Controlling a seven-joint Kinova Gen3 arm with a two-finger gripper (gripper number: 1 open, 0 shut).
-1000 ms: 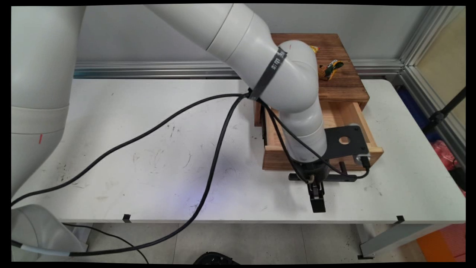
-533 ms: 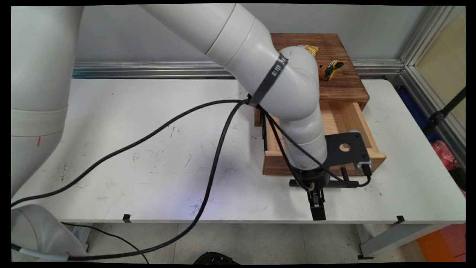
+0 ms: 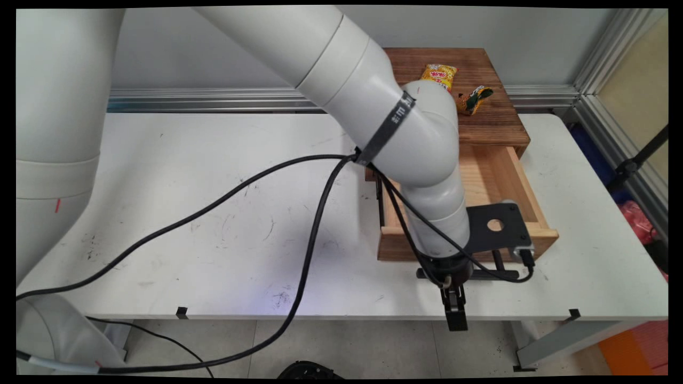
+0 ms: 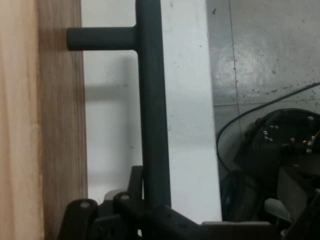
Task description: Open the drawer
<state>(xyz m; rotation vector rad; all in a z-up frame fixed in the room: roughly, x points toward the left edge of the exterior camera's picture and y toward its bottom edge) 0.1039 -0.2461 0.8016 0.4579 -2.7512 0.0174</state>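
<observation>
Partly hidden behind the arm's white wrist link, the wooden cabinet (image 3: 483,114) stands at the far right of the white table (image 3: 213,213), its left side blocked from sight. Its drawer (image 3: 501,181) is pulled out toward the table's near edge; the drawer's inside shows bare light wood where it can be seen, but the rest is covered by the arm and a black camera bracket (image 3: 496,226). The drawer front sits close to the near edge, with only a narrow strip of table between them, while wide open tabletop lies to the left, crossed by two black cables (image 3: 315,213). The black bar handle (image 4: 152,100) runs along the drawer front, standing off it on a short post. The gripper (image 3: 456,312) points down past the table edge, and in the hand view its jaws are open at the handle's bar. On the cabinet's top lie a yellow snack packet (image 3: 440,76) with red print too small to read, and just to its right a smaller dark crumpled wrapper (image 3: 474,98).
</observation>
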